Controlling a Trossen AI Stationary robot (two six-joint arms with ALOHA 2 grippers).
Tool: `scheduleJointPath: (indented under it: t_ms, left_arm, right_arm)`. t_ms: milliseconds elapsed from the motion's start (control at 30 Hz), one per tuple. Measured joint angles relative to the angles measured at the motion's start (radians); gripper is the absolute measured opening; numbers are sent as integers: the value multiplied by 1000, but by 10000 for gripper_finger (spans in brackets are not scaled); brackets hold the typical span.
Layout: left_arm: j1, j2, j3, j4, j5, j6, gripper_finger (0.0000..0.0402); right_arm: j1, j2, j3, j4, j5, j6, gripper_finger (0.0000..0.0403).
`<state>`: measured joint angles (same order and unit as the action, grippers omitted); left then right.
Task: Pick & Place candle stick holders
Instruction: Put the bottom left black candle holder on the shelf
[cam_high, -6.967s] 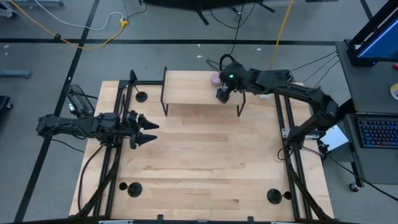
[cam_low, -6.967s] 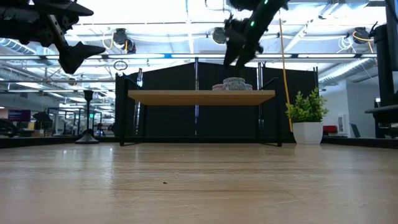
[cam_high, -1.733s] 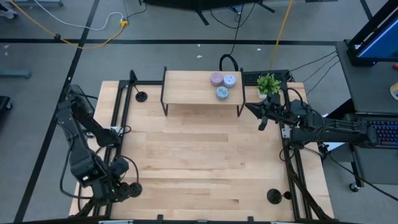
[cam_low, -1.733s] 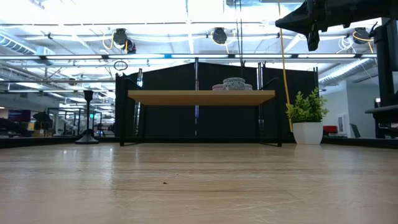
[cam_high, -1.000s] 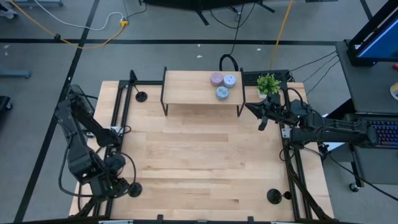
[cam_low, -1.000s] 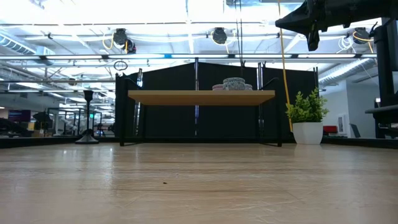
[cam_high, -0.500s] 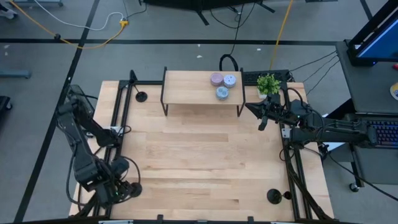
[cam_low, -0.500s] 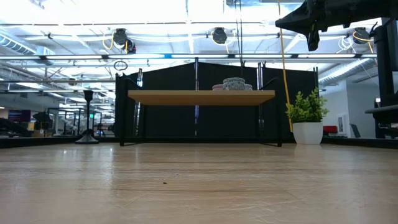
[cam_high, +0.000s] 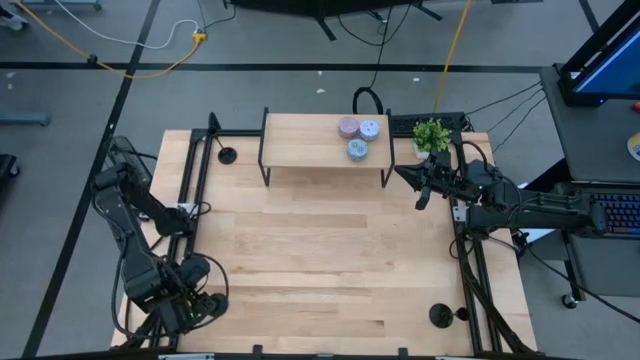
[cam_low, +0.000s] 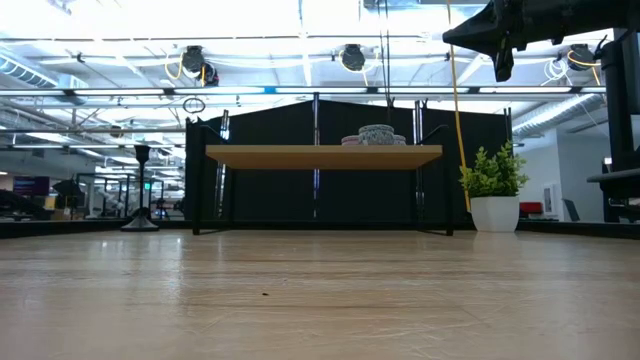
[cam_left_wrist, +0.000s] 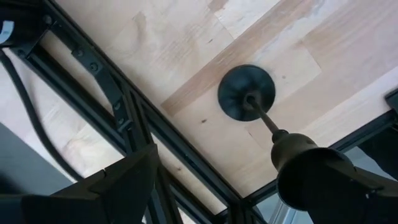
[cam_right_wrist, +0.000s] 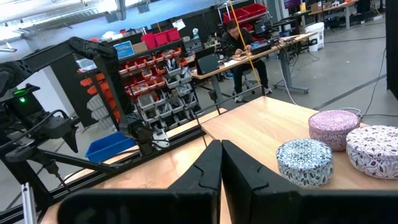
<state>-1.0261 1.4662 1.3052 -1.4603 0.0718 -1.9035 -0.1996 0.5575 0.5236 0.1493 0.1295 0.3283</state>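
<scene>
A black candle stick holder stands upright on its round base (cam_left_wrist: 245, 93) at the table's near left corner. Its thin stem rises to the small cup (cam_left_wrist: 287, 151). My left gripper (cam_left_wrist: 217, 171) (cam_high: 200, 305) hangs open right above it, looking down. The cup sits between the fingers, close to one finger (cam_left_wrist: 336, 186). A second holder (cam_high: 228, 155) stands at the far left and a third (cam_high: 440, 316) at the near right. My right gripper (cam_high: 418, 186) (cam_right_wrist: 221, 158) waits shut above the table's right side. My left gripper comes at the holder from above, pointing down, its fingers on either side of the cup (cam_left_wrist: 287, 151). In the wrist view the cup lies against one finger (cam_left_wrist: 323, 177). I cannot tell whether they touch. The holder stands upright on the table.
A small wooden shelf (cam_high: 300, 145) on black legs stands at the far middle and carries three round patterned tins (cam_high: 357, 135). A potted plant (cam_high: 431, 134) is beside it. Black frame rails (cam_high: 190, 200) run along both table sides, close to the near-left holder.
My left gripper has moved toward the table's near edge, over the near-left candle stick holder, and has stayed open. The holder has not moved.
</scene>
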Motion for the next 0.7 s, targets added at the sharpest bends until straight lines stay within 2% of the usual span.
scheduleJointPath:
  t_ms: [133, 333, 700]
  left_arm:
    - [0, 0, 0, -5, 9, -9, 313]
    - [0, 0, 0, 0, 3, -28, 213]
    - [28, 0, 0, 21, -101, -36, 63]
  right_arm:
    - [0, 0, 0, 0, 0, 0, 1]
    - [0, 0, 0, 0, 0, 0, 1]
    - [0, 0, 0, 0, 0, 0, 1]
